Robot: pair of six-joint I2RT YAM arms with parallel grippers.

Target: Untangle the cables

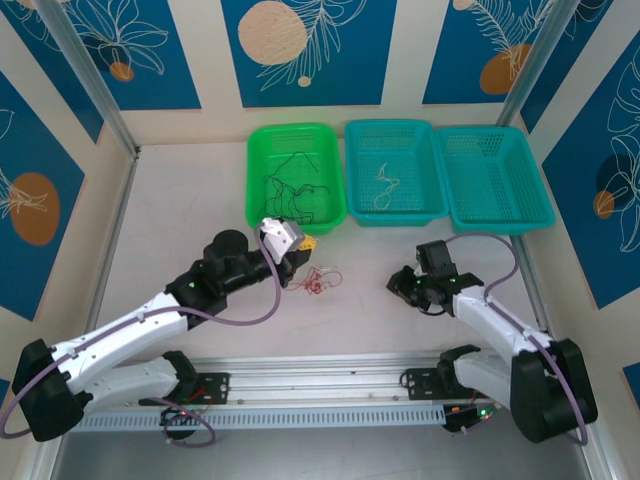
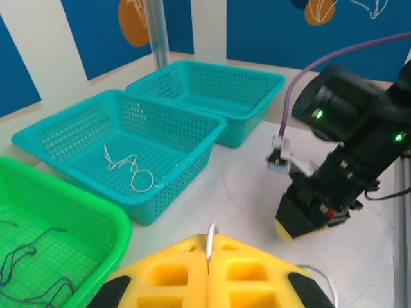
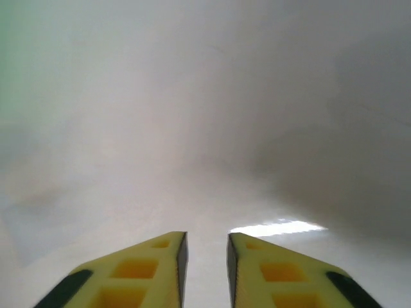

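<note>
Top external view: cable sorting under way on a table (image 1: pixel 180 220), with thin wires in and beside a row of baskets.
Green basket (image 1: pixel 290 128): holds a loose snarl of black cables (image 1: pixel 290 188), several strands crossing one another; by the look of it, not yet separated.
Left gripper (image 1: pixel 303 243): just in front of the green basket's near rim, jaws pressed together. In the left wrist view a pale cable end (image 2: pixel 210 232) stands up from the seam between them, pinched there.
Red cable (image 1: pixel 320 280): a small crumpled loop on the table just in front of the green basket. Whether it joins the pinched strand cannot be told.
Teal basket (image 1: pixel 390 124): next right of the green basket, with one whitish cable (image 1: pixel 385 185) lying alone in open curls, apparently sorted.
Right gripper (image 1: pixel 398 284): in front and to the right of the green basket, well apart from it and low over the table. Its jaws stand a narrow gap apart with nothing between them.
Progress: judged early to middle. One cable lies apart, one strand is in hand, and the black bunch and the red piece are left.
</note>
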